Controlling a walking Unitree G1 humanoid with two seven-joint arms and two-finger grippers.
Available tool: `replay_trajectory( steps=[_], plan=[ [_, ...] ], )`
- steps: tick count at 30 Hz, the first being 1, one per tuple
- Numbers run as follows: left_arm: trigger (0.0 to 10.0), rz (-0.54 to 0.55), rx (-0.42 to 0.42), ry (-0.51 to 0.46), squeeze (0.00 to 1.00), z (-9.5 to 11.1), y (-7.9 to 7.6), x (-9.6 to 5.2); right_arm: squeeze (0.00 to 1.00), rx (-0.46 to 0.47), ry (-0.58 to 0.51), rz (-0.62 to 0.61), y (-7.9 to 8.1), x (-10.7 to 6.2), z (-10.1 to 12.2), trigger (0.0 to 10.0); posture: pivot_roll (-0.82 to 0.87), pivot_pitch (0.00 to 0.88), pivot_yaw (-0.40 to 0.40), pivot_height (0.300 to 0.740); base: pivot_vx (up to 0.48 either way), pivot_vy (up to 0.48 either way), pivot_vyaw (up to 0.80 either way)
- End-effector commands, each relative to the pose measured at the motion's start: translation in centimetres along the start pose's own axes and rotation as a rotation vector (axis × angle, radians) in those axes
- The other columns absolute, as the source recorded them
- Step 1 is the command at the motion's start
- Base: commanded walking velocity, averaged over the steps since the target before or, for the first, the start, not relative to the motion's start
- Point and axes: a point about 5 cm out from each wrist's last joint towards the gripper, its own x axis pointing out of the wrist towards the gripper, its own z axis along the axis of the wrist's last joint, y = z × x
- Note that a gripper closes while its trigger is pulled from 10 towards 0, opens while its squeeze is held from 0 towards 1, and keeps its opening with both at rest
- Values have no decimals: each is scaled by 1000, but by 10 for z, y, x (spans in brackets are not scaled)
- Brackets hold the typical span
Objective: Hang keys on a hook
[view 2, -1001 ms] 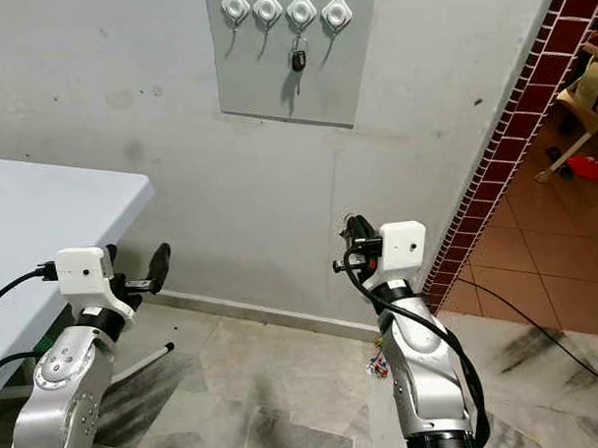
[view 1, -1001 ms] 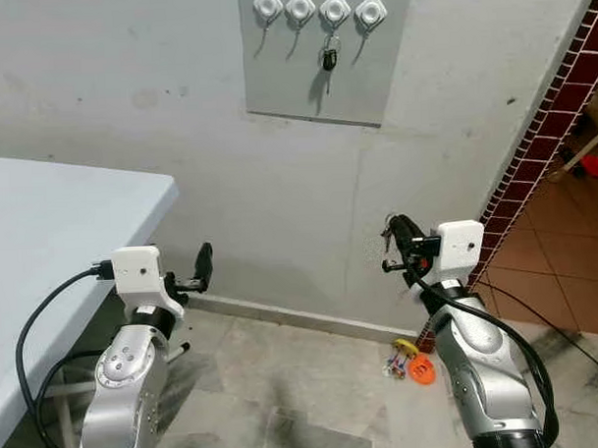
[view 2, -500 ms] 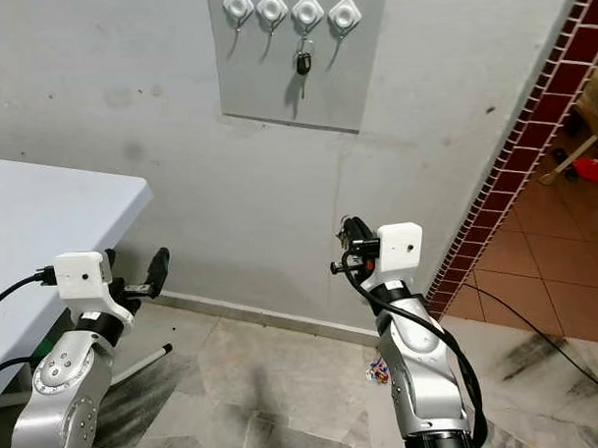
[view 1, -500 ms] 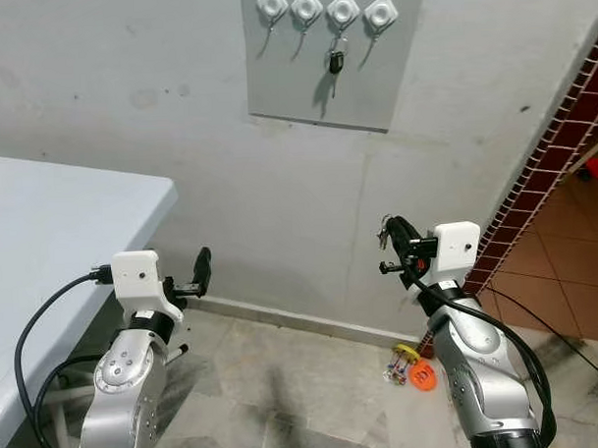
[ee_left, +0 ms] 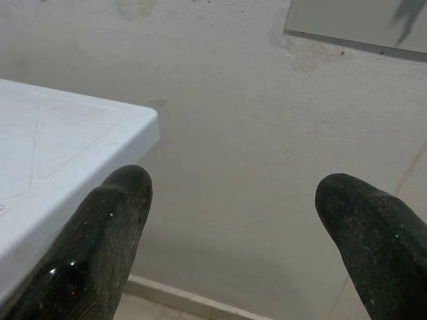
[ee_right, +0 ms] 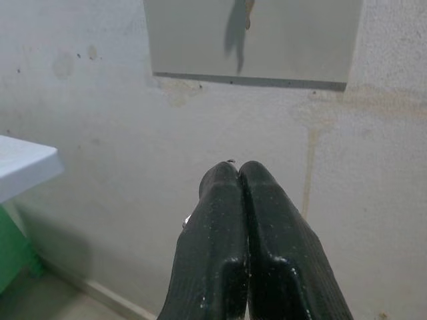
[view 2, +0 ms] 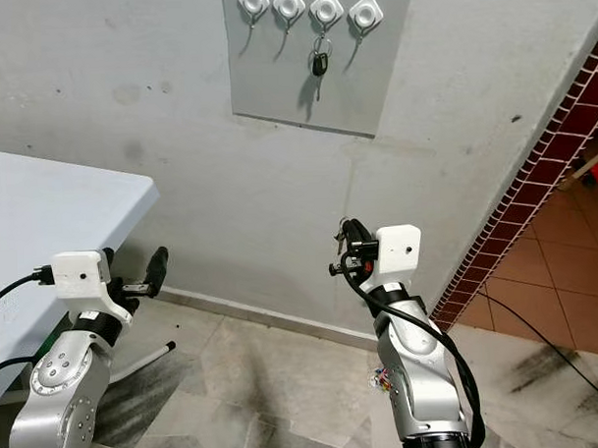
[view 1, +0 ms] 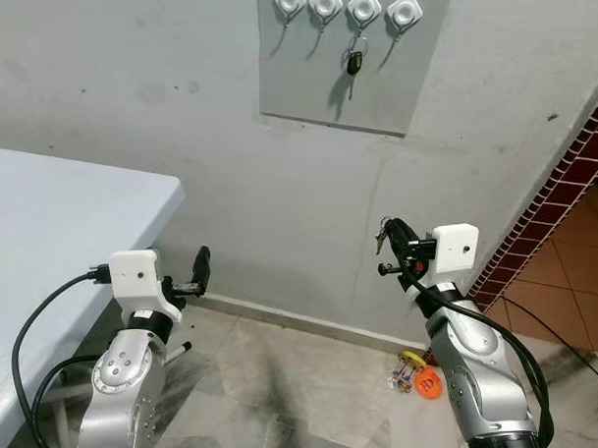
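— Silver arms sit at the bottom of the frame, one in each lower corner. What are the pincers doing?

— The left pincer (view 1: 201, 265) is at lower left, beside the corner of the white table (view 1: 53, 223), with its fingers (ee_left: 107, 233) spread wide and nothing between them. The right pincer (view 1: 390, 233) is right of centre, at mid height, its fingers (ee_right: 230, 227) pressed tight together.

— Is it holding the keys?

— A small bunch of keys (view 1: 381, 237) shows at its tip, a bit of metal peeking out beside the closed fingers. So yes, it is clamped on them, and they are well below the hooks.

— What lies on the floor?

— Grey marbled tiles, and at lower right, near the foot of the wall, a small orange and coloured object (view 1: 418, 379); I cannot tell what it is. Red tiles (view 1: 572, 175) run up the right edge.

— And further back?

— A rough grey wall (view 1: 157, 101) carries a grey panel (view 1: 304, 76) at top centre. Four white hooks (view 1: 347, 4) sit in a row along its upper edge. A dark key (view 1: 353, 64) hangs from the third hook from the left; the other three are bare.
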Motion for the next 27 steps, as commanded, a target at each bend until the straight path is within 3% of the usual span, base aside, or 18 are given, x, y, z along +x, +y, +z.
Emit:
replay_trajectory(
  steps=[1, 10, 27],
  plan=[
    [10000, -9, 13, -7, 0, 4, -1, -1, 0, 2, -14, -4, 0, -1, 3, 10000, -65, 0, -13, 740, 304, 0, 0],
    [10000, -13, 14, -12, 0, 5, -1, 0, 0, 2, -12, -6, 1, -2, 3, 10000, -67, 0, -11, 740, 320, 0, 0],
    [10000, -24, 20, -11, 0, 6, -1, 0, 0, 10, -9, -13, 2, -4, 0, 10000, -68, 0, 0, 740, 480, 0, 0]
  ],
)
